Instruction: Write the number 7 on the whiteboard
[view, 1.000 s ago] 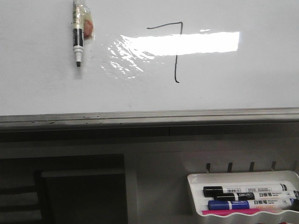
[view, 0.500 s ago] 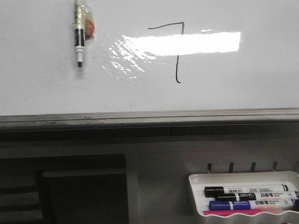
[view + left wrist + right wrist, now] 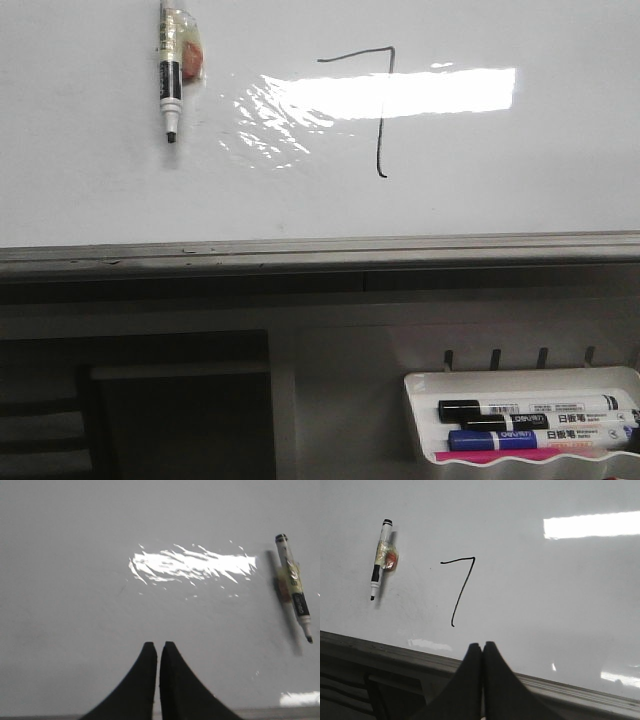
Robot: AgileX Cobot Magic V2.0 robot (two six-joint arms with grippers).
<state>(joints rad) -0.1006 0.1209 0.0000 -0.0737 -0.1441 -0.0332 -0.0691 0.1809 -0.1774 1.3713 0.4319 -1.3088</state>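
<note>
While closed, both grippers face whiteboard (image 3: 500, 190).

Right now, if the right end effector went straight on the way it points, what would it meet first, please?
Probably the large glossy white whiteboard, just below the thin black hand-drawn number 7. The right end effector is shut; depth is unclear.

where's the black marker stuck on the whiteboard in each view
Front view: the marker hangs tip down at upper left of the whiteboard, left of the number 7.
Left wrist view: at the right edge; the 7 is not in view.
Right wrist view: upper left, left of the 7.
Shared landmark: the glare patch.
</note>
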